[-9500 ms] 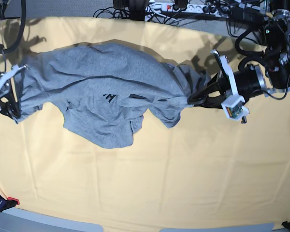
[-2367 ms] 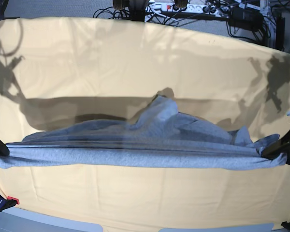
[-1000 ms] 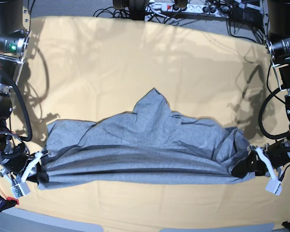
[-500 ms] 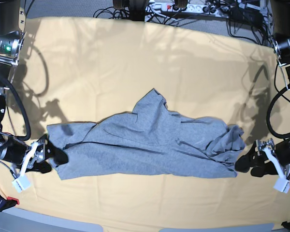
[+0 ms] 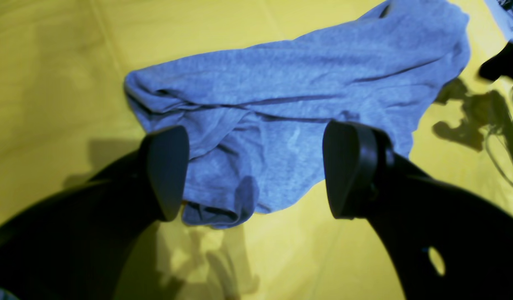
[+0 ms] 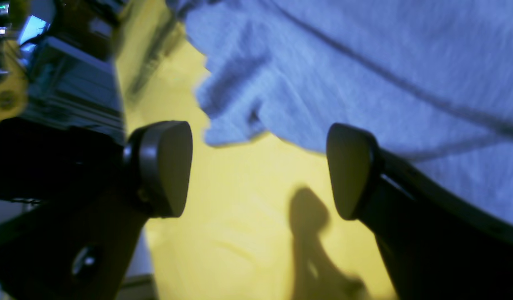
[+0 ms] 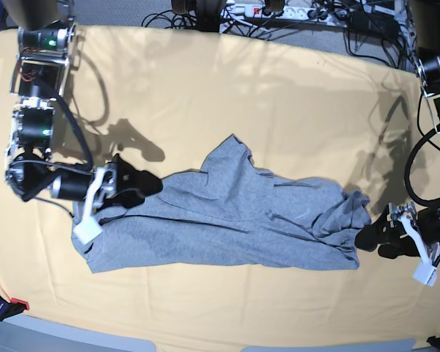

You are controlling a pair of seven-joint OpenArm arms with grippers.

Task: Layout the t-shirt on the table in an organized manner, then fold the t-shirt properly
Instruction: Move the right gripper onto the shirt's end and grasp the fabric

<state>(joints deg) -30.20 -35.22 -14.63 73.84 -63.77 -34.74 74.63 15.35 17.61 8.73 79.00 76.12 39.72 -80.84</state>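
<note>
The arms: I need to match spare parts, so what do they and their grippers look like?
Both arms are black with silver-grey joint segments and loose black cables. The left gripper and right gripper each have two black, rounded paddle-like fingers and a white wrist-camera bracket. The right arm shows a green light.

The right wrist view is motion-blurred. The t-shirt (image 6: 364, 75) runs off its top and right edges. Lettering is not visible. The left gripper (image 7: 372, 240) is partly hidden by bunched fabric.
</note>
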